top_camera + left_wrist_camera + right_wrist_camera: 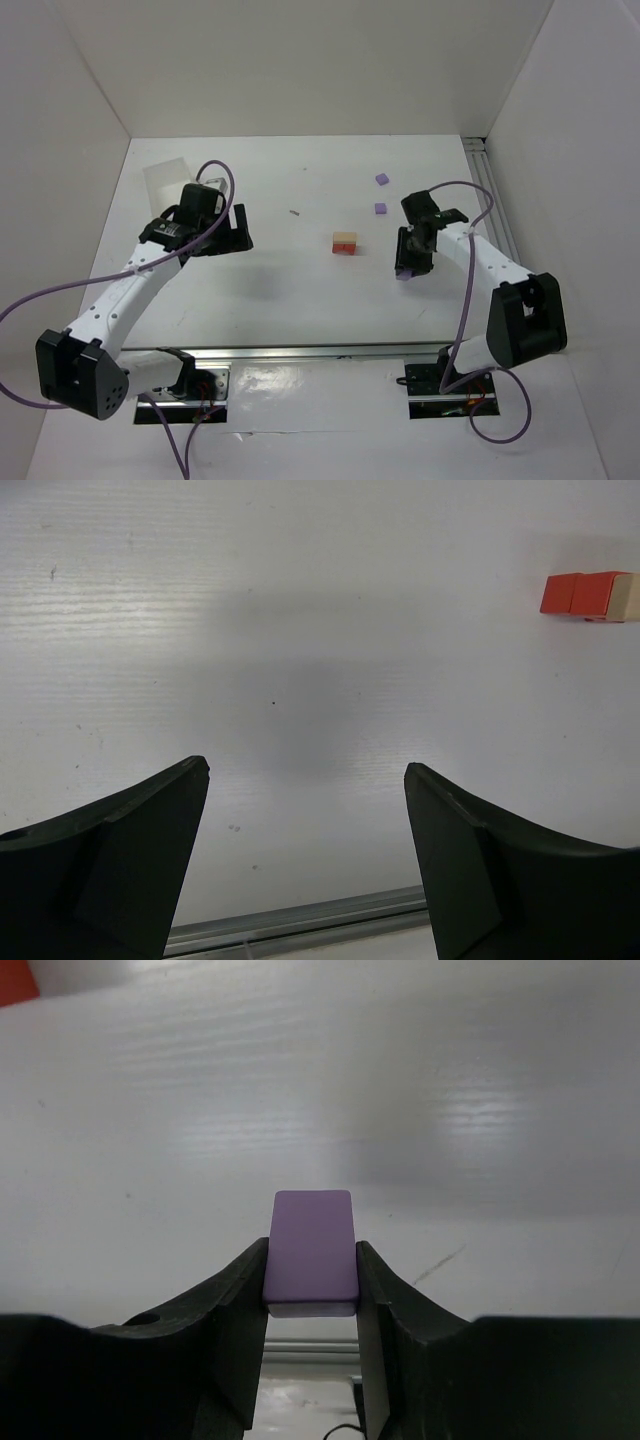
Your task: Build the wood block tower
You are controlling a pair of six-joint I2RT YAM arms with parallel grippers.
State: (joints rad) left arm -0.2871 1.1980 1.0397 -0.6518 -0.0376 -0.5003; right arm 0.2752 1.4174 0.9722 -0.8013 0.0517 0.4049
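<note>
Two-arm rig at the pick-and-carry stage of tower building, read from the near edge outward. Nearest, on the right, the right gripper (408, 262) is closed on a lilac block (311, 1248), clamped by two opposite side faces. The block hangs clear above the worktop (300, 300). In the right wrist view the block shows as a rectangle whose long axis runs straight out from the wrist, along the fingers, with its upper face level. On the left, the left gripper (305, 770) stands wide open and empty over bare worktop, well apart from every block. Farther in, between the two grippers, stands the wood block tower (344, 243): red-orange below, a pale tan block on top, its axis judged vertical, with no lilac on it yet. Step in hand, as a judgement: bringing the gripped block to the tower. The next move calls for a lift above the tan top, travel toward the robot's left, squaring of the block's faces to the stack, and a gentle release that does not nudge it. Beyond the right gripper lies a loose lilac block (380, 208), then a second loose lilac block (382, 179). A dark speck (295, 212) lies mid-worktop, and a translucent white box (165, 180) sits at far left.
</note>
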